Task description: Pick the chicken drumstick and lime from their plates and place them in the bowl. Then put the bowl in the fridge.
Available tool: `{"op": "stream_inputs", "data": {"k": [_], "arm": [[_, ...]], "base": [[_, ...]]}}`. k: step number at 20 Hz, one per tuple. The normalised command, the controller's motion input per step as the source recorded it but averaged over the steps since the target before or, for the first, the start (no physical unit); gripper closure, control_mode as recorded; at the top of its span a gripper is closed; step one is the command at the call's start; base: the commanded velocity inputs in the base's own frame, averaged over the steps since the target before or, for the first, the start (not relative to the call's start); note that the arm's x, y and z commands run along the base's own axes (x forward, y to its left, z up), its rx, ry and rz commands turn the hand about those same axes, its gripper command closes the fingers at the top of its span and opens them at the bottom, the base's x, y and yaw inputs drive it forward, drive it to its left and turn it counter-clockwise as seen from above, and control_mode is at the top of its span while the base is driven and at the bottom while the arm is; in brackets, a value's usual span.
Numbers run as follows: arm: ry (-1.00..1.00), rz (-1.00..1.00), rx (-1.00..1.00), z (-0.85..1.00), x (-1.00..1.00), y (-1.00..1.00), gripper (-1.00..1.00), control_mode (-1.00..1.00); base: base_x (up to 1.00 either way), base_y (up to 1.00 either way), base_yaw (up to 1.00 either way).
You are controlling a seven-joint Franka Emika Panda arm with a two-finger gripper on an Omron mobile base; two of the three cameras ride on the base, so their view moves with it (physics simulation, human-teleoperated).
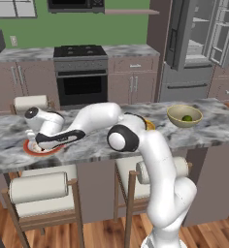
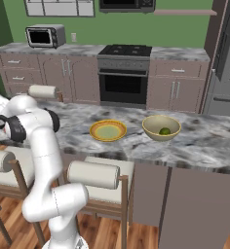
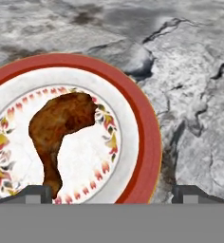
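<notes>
In the hand view the chicken drumstick [image 3: 61,133] lies on the red-rimmed white plate [image 3: 144,137], filling the left half of the frame; its fat end points up and its thin bone runs down to just beside the left fingertip [image 3: 35,192]. The gripper [image 3: 113,193] has its jaws spread wide and holds nothing, with the right fingertip over the marble counter [image 3: 194,95] past the plate's rim. In the left base view the hand hangs low over that plate [image 1: 31,149] at centre left. The lime [image 1: 187,117] sits in the bowl [image 1: 184,116] at centre right, well apart from the hand. The yellow plate [image 2: 108,130] lies just left of the bowl in the right base view.
</notes>
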Motion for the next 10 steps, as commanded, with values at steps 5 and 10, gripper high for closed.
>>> {"op": "stream_inputs", "data": {"k": [5,10], "arm": [[0.12,0.08,0.0,0.0,0.33,0.2,-1.0,-1.0],[0.13,0.08,0.0,0.0,0.27,0.3,-1.0,-1.0]], "base": [[0.0,0.0,0.0],[0.0,0.0,0.0]]}}
